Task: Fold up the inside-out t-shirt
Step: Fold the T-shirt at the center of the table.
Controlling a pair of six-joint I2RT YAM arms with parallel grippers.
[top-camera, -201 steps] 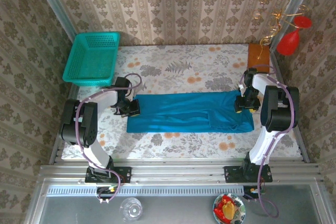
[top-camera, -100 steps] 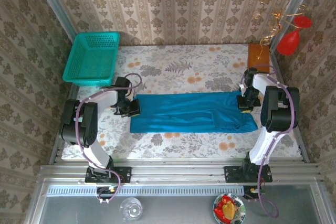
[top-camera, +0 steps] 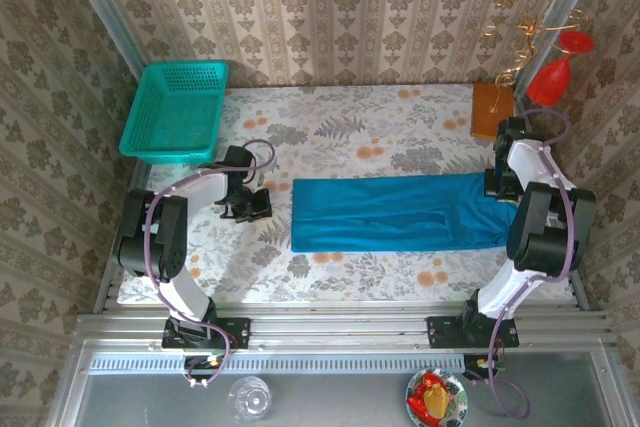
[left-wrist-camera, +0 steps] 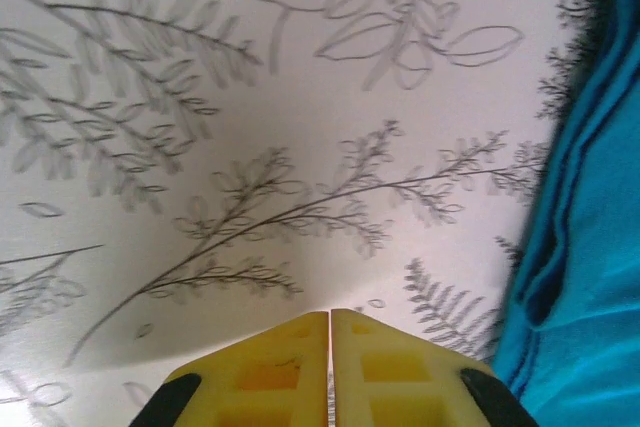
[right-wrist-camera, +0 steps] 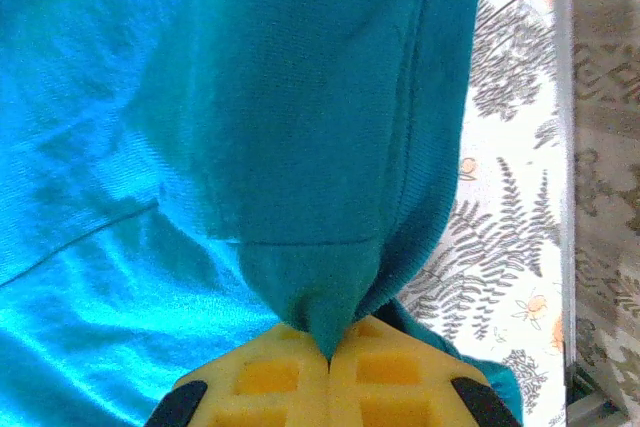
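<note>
The inside-out t-shirt (top-camera: 400,212) lies as a long blue-teal strip across the flowered table, reaching its right side. My right gripper (top-camera: 497,187) is at the strip's right end, shut on a pinch of the cloth (right-wrist-camera: 320,317), which bunches up between the yellow fingertips (right-wrist-camera: 290,367). My left gripper (top-camera: 250,205) rests on bare tablecloth a short gap left of the shirt's left edge. Its yellow fingers (left-wrist-camera: 280,357) are pressed together with nothing between them, and the shirt's edge (left-wrist-camera: 590,247) shows at the right of the left wrist view.
A teal mesh basket (top-camera: 175,112) stands at the back left corner. An orange-brown block (top-camera: 492,105) sits at the back right, with red ornaments (top-camera: 552,77) beside it. Patterned walls close in the back and sides. The table's right edge (right-wrist-camera: 565,197) runs close to the right gripper.
The right gripper has shut on the shirt's right end and moved right, dragging the whole shirt along. The shirt's left edge has slid away from the left gripper, which has stayed put.
</note>
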